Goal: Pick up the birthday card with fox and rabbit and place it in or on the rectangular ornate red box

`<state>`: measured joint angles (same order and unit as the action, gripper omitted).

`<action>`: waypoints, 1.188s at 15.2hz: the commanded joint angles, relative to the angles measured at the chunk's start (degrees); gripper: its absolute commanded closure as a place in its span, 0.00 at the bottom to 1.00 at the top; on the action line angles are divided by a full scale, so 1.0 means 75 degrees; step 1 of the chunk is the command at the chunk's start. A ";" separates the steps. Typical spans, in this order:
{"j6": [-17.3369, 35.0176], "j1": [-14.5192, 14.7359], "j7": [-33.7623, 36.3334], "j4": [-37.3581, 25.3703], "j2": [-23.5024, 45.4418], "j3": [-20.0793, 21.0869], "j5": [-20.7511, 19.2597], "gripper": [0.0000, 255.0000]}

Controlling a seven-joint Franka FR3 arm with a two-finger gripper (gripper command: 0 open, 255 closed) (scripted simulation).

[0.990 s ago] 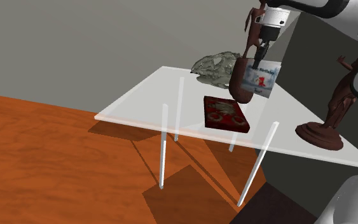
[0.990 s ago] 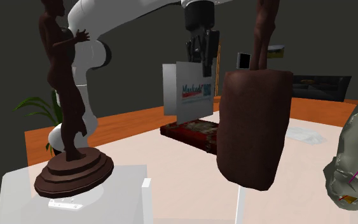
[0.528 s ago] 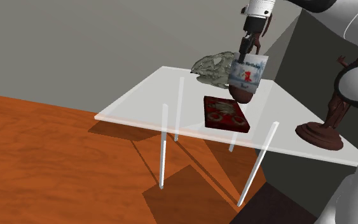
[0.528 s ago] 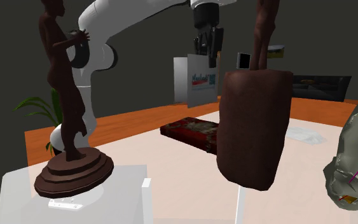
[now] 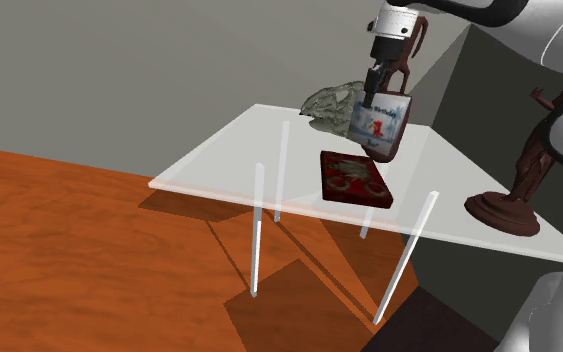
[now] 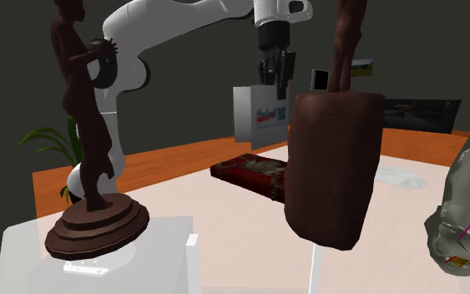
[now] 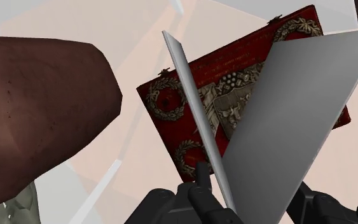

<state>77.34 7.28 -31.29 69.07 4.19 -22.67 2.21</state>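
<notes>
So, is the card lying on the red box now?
No, the card hangs from the gripper, up in the air and not touching the box.

The white arm point(image 6: 174, 25) reaches in from the view's upper left, and its black end effector point(image 6: 275, 80) points downward, fingers point(image 6: 268, 73) clamped on the top edge of a white card point(image 6: 260, 124) with blue and red print. The card hangs upright in the air, above and clear of the ornate red box point(image 6: 248, 172) lying flat on the pale counter point(image 6: 224, 242). A dark brown figurine point(image 6: 83, 125) stands on a stepped round base at the near left. A bulky dark brown sculpture point(image 6: 333, 167) looms in the foreground, partly covering the box. A grey-green rock-like object point(image 6: 467, 217) sits at the right edge. A leafy plant point(image 6: 45, 142) shows behind the figurine.
</notes>
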 commanded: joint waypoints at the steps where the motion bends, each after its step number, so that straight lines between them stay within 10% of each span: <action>1: 0.0289 0.0059 0.0057 0.0467 -0.0201 0.0036 -0.0090 1.00; 18: 0.1922 0.0188 0.0256 0.2821 -0.0980 0.0163 -0.0403 1.00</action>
<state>91.79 8.68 -29.37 89.91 -3.25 -21.46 -0.81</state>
